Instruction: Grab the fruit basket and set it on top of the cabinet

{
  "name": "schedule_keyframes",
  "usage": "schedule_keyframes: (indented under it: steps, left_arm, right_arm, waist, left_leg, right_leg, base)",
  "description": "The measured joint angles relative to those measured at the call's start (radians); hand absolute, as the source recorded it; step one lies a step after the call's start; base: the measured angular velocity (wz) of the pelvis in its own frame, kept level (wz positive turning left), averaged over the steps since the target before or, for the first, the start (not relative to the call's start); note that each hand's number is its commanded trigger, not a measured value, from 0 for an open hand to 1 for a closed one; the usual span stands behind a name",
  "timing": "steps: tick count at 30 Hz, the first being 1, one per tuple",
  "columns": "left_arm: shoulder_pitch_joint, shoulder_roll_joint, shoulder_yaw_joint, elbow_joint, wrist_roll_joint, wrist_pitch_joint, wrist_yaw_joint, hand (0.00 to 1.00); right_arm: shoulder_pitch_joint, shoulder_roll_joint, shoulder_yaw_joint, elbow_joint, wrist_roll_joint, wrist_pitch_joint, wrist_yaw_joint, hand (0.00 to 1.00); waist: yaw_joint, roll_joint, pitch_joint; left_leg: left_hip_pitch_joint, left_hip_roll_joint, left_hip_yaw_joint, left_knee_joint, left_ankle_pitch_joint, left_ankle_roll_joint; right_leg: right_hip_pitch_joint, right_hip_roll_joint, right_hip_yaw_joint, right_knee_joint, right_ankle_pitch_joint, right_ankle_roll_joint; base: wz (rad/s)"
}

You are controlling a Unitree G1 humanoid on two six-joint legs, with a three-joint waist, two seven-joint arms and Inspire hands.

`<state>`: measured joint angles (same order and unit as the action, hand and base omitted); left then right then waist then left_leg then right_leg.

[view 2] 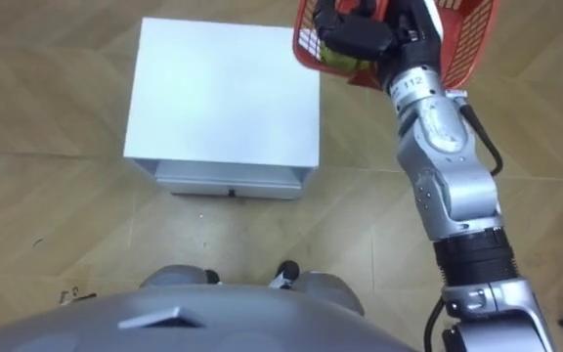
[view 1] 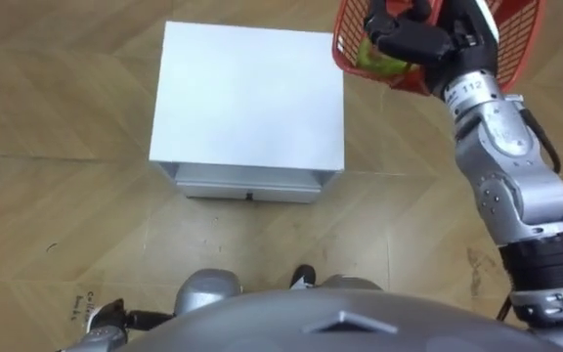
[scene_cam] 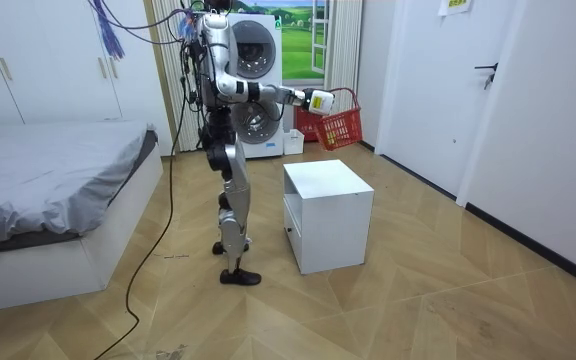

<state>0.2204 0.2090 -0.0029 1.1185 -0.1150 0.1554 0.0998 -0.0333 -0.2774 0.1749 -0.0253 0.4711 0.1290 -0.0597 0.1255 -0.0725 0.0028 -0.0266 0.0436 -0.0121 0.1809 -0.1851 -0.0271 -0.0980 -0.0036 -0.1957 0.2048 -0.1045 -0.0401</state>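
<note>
Because the right hand (view 1: pixel 413 39) is clenched on the red fruit basket (view 1: pixel 516 39) from above, the basket hangs in the air, likely so the green fruit (view 1: pixel 371 57) stays inside. It is just past the far right corner of the white drawer cabinet (view 1: pixel 247 98), with nothing obstructing it. The left hand (view 1: pixel 106 318) hangs near left.

A short dark number on the small white tag (view 1: pixel 469 88) behind the right hand (view 1: pixel 409 37)
</note>
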Motion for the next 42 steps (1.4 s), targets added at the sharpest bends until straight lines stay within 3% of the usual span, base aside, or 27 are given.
schedule_keyframes:
  steps: [8, 11, 13, 15, 20, 28, 29, 36, 40, 42]
  left_arm:
    - [-0.001, 0.004, -0.001, 0.002, 0.000, 0.002, -0.024, 0.00]
    - [-0.009, 0.009, -0.001, 0.001, 0.000, 0.004, -0.037, 0.00]
    - [-0.010, 0.011, -0.002, 0.002, 0.000, 0.004, -0.043, 0.00]
    - [-0.011, 0.012, -0.003, 0.011, 0.010, 0.005, -0.045, 0.00]
    - [-0.011, 0.033, -0.014, 0.012, 0.010, 0.006, -0.054, 0.00]
    - [-0.011, 0.038, -0.042, 0.042, 0.010, 0.006, -0.072, 0.00]
    - [-0.011, 0.038, -0.043, 0.042, 0.010, 0.004, -0.073, 0.00]
    - [0.000, 0.040, -0.059, 0.041, 0.011, -0.004, -0.072, 0.00]
    - [0.000, 0.040, -0.056, 0.041, 0.022, -0.005, -0.071, 0.00]
    - [0.000, 0.038, -0.058, 0.040, 0.022, -0.005, -0.072, 0.00]
  right_arm:
    - [-0.001, 0.004, 0.081, 0.000, 0.079, 0.002, 0.020, 1.00]
    - [-0.001, 0.018, 0.106, 0.016, 0.083, 0.002, 0.036, 1.00]
    - [-0.001, 0.026, 0.122, 0.039, 0.083, 0.003, 0.040, 1.00]
    - [-0.001, 0.050, 0.131, 0.069, 0.083, 0.004, 0.040, 1.00]
    - [-0.015, 0.067, 0.165, 0.129, 0.141, 0.004, 0.042, 1.00]
    - [-0.045, 0.088, 0.197, 0.278, 0.208, 0.004, 0.047, 1.00]
    - [-0.045, 0.088, 0.197, 0.302, 0.225, 0.003, 0.044, 1.00]
    - [-0.063, 0.086, 0.195, 0.375, 0.308, 0.003, -0.017, 1.00]
    - [-0.115, 0.089, 0.188, 0.445, 0.341, 0.001, -0.026, 1.00]
    - [-0.141, 0.088, 0.165, 0.479, 0.369, -0.005, -0.025, 1.00]
  waist:
    - [0.022, -0.005, 0.0017]
    - [0.019, -0.016, 0.0080]
    - [0.024, -0.022, 0.0042]
    - [0.028, -0.021, 0.0062]
    - [0.045, -0.019, 0.0076]
    - [0.053, 0.003, 0.0169]
    - [0.050, 0.011, 0.0219]
    - [0.051, 0.037, 0.0141]
    - [0.052, 0.039, 0.0154]
    - [0.054, 0.053, 0.0180]
  left_leg:
    - [-0.020, -0.002, -0.005, 0.009, 0.000, 0.000]
    - [-0.038, -0.003, -0.006, 0.023, -0.001, 0.002]
    - [-0.051, -0.003, -0.006, 0.026, -0.002, 0.003]
    - [-0.061, -0.004, -0.007, 0.031, -0.003, 0.005]
    - [-0.103, -0.005, -0.017, 0.051, -0.007, 0.008]
    - [-0.172, -0.015, -0.018, 0.087, -0.007, 0.010]
    - [-0.179, -0.018, -0.018, 0.093, -0.010, 0.014]
    - [-0.208, -0.039, -0.017, 0.094, -0.004, 0.030]
    - [-0.209, -0.041, -0.013, 0.097, -0.005, 0.032]
    - [-0.225, -0.040, -0.016, 0.121, -0.010, 0.040]
  right_leg:
    - [-0.007, -0.005, -0.012, -0.002, -0.001, 0.002]
    - [-0.011, -0.009, -0.030, -0.005, -0.005, 0.004]
    - [-0.020, -0.011, -0.034, -0.004, -0.006, 0.004]
    - [-0.026, -0.013, -0.041, -0.004, -0.006, 0.005]
    - [-0.048, -0.016, -0.056, -0.003, -0.009, 0.008]
    - [-0.085, -0.034, -0.091, 0.007, -0.011, 0.013]
    - [-0.086, -0.039, -0.104, 0.015, -0.016, 0.016]
    - [-0.115, -0.065, -0.117, 0.037, -0.029, 0.032]
    - [-0.113, -0.070, -0.122, 0.039, -0.027, 0.036]
    - [-0.113, -0.072, -0.136, 0.043, -0.028, 0.036]
  base:
    - [0.07]
    - [0.16]
    - [0.09]
    - [0.07]
    - [0.13]
    - [0.16]
    - [0.24]
    - [0.11]
    - [0.06]
    - [0.14]
